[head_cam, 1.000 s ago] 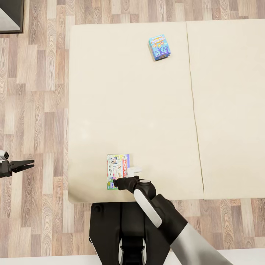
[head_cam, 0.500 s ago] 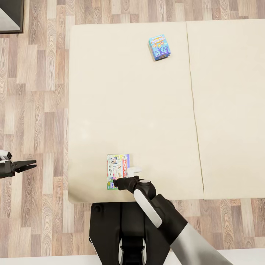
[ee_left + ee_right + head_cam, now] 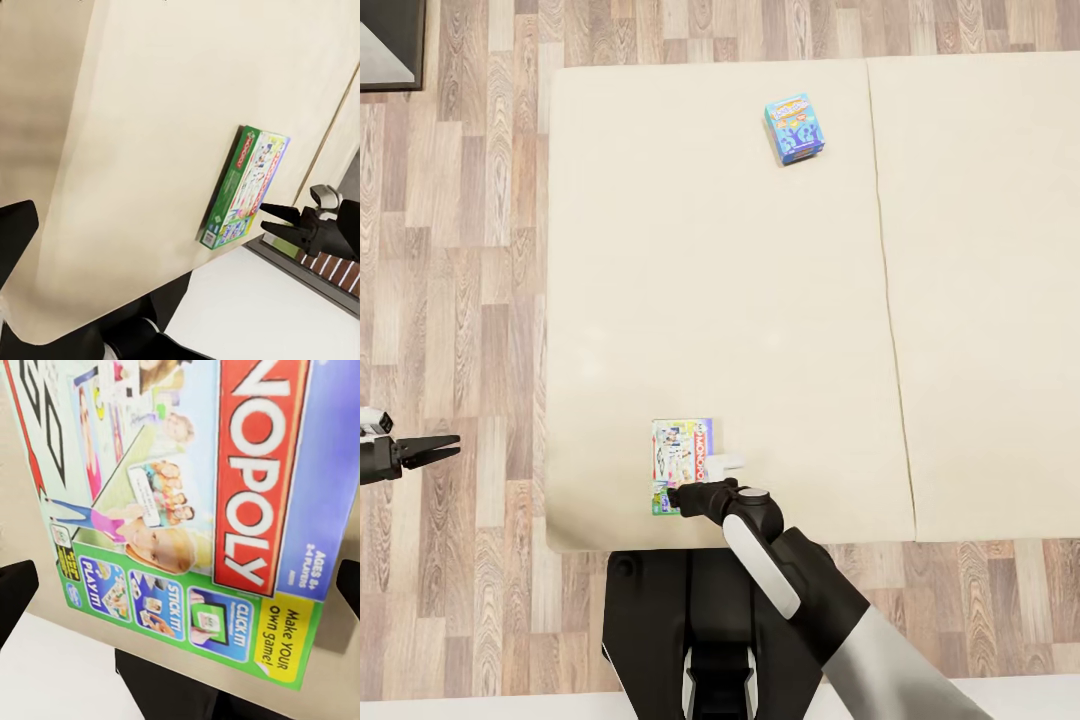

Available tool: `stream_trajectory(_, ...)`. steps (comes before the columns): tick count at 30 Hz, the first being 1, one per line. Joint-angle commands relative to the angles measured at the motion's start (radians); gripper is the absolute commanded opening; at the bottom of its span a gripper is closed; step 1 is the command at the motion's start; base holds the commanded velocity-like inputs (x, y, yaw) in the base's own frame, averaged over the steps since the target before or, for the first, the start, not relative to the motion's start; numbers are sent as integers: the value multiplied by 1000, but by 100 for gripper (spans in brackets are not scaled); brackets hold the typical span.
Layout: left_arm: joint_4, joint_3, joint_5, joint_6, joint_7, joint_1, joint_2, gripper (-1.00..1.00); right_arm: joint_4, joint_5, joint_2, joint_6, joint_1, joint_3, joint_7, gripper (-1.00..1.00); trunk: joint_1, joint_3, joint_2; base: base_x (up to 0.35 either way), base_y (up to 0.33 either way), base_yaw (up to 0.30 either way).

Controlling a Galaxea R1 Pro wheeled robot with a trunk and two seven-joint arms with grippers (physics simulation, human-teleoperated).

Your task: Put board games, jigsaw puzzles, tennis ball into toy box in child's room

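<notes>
Wood-plank floor (image 3: 460, 250) runs down the left of the head view, where the left gripper (image 3: 448, 442) hangs over the boards beside the bed (image 3: 720, 300), its two dark fingers spread wide apart with nothing between them. To its right the cream mattress spreads wide, a seam dividing its two parts. Near the mattress's front edge lies the white board game (image 3: 682, 465), a flat Monopoly box with a green edge, resting face up. The right gripper (image 3: 678, 496) sits low over the box's near end, the arm reaching in from the robot's dark base (image 3: 660, 620). In the right wrist view the printed lid (image 3: 187, 510) sits close beneath the camera, a dark finger (image 3: 15, 592) at either side, spread wider than the box; no grip on it can be confirmed. Farther back and to the right, the small teal-blue board game (image 3: 794, 128) lies alone on the mattress, well apart from both arms.
</notes>
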Motion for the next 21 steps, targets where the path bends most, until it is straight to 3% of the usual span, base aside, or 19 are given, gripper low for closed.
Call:
stream_trajectory(1, 0, 0, 0, 11, -4, 0, 0, 100, -1, -10, 0, 1, -1, 7, -10, 100, 1, -1, -2, 0, 111, 0)
stream_trajectory(8, 0, 0, -1, 11, -4, 0, 0, 100, -1, -10, 0, -18, -2, 56, -10, 100, 1, -1, -2, 0, 94, 0)
stream_trajectory(21, 0, 0, -1, 11, -4, 0, 0, 100, 0, -10, -2, -28, -2, 60, -10, 100, 1, -1, -2, 0, 4, 0)
